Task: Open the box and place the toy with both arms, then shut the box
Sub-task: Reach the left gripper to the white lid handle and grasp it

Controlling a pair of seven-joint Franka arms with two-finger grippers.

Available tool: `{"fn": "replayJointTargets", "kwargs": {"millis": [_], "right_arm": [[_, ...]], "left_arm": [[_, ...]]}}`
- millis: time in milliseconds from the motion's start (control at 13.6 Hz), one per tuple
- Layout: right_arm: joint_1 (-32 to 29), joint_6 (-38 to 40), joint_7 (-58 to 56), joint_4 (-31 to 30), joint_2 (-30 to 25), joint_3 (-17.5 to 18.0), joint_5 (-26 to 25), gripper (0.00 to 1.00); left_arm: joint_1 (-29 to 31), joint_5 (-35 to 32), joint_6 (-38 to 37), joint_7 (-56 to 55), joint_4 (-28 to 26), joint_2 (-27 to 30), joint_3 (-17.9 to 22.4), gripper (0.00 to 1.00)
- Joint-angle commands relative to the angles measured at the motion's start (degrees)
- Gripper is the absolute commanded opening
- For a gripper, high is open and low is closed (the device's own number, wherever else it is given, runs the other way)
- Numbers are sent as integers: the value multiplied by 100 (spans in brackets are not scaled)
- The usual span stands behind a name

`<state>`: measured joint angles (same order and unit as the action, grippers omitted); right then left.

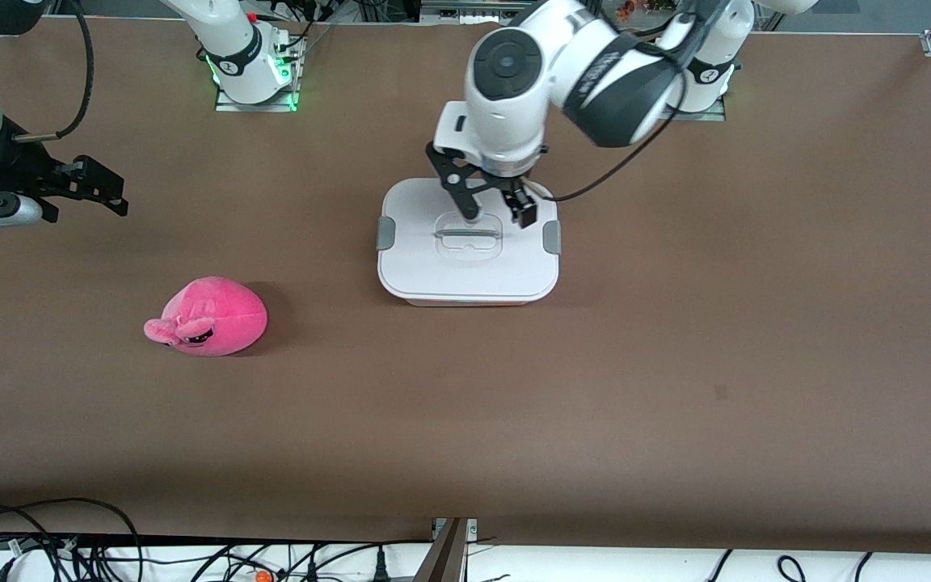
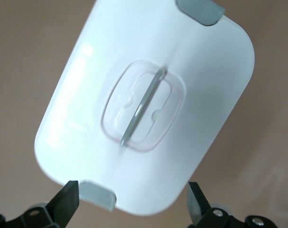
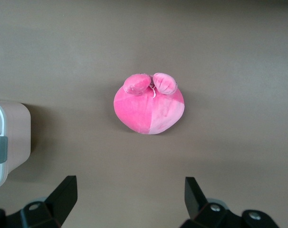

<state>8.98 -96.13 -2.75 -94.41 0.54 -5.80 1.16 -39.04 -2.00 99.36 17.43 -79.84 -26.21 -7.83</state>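
The box [image 1: 468,259] stands near the middle of the table, its white lid on, grey clips at both ends and a clear recessed handle [image 1: 469,234] in the centre. It fills the left wrist view [image 2: 144,104]. My left gripper [image 1: 498,212] is open and empty well above the lid, over its middle. The pink plush toy [image 1: 207,317] lies on the table toward the right arm's end, nearer the front camera than the box. It shows in the right wrist view [image 3: 149,103]. My right gripper [image 1: 106,194] is open and empty, up over bare table at the right arm's end.
The brown table [image 1: 595,388] spreads wide around both things. The arm bases [image 1: 251,69] stand along the edge farthest from the front camera. Cables [image 1: 69,541] hang past the nearest table edge. A corner of the box shows in the right wrist view [image 3: 11,142].
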Motion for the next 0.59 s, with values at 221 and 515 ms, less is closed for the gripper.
{"fn": "replayJointTargets", "kwargs": {"millis": [221, 515], "right_arm": [[24, 103, -50, 72, -1, 9, -29, 100], [85, 103, 20, 81, 16, 18, -63, 100]], "left_arm": [[-675, -1065, 628, 409, -5, -446, 80, 100], [-719, -1092, 865, 463, -14, -736, 97, 100]]}}
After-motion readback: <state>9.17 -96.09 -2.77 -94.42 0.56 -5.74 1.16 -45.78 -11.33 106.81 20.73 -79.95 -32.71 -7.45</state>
